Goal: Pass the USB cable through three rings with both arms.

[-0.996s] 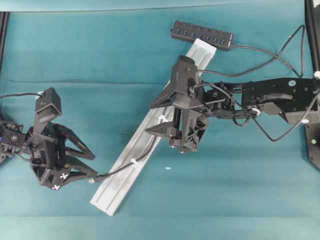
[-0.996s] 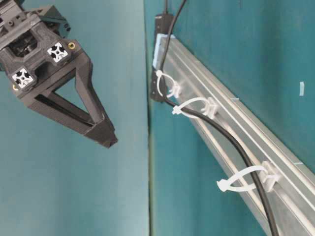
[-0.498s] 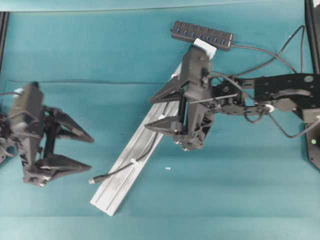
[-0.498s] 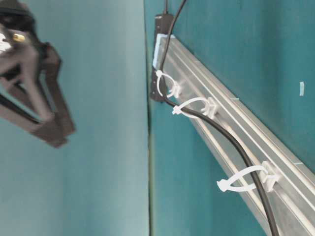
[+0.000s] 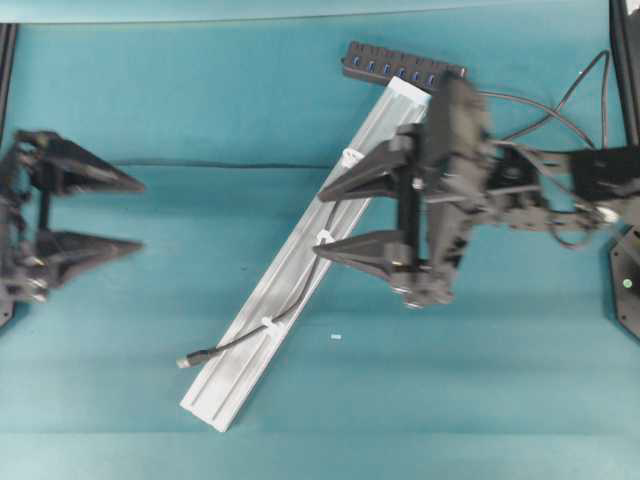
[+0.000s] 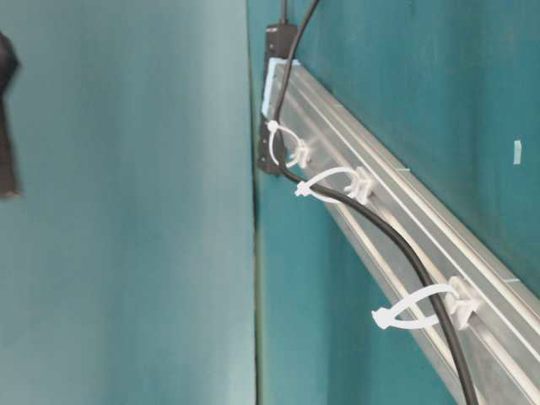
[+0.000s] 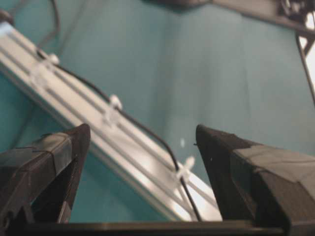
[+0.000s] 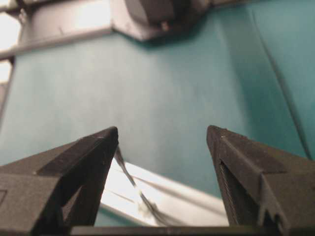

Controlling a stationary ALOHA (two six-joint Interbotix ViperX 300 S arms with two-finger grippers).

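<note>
The USB cable (image 5: 300,296) runs from the hub down the silver rail (image 5: 240,372) and passes through all three rings (image 5: 352,158) (image 5: 325,238) (image 5: 268,324). Its plug (image 5: 186,361) lies free on the mat just left of the rail's lower end. My left gripper (image 5: 138,214) stands open at the far left, well away from the plug, and holds nothing. My right gripper (image 5: 320,224) is open too, its tips hovering over the rail on either side of the middle ring. In the left wrist view the cable (image 7: 147,130) and the rail (image 7: 88,129) show between the open fingers.
A black multi-port hub (image 5: 400,68) sits at the rail's upper end, its lead looping off to the right. A small white scrap (image 5: 336,337) lies on the teal mat right of the rail. The right arm stretches in from the right edge.
My left gripper has drawn back to the left, away from the plug. The right gripper has swung up and to the right, its tips still over the middle of the rail. The cable has not moved.
</note>
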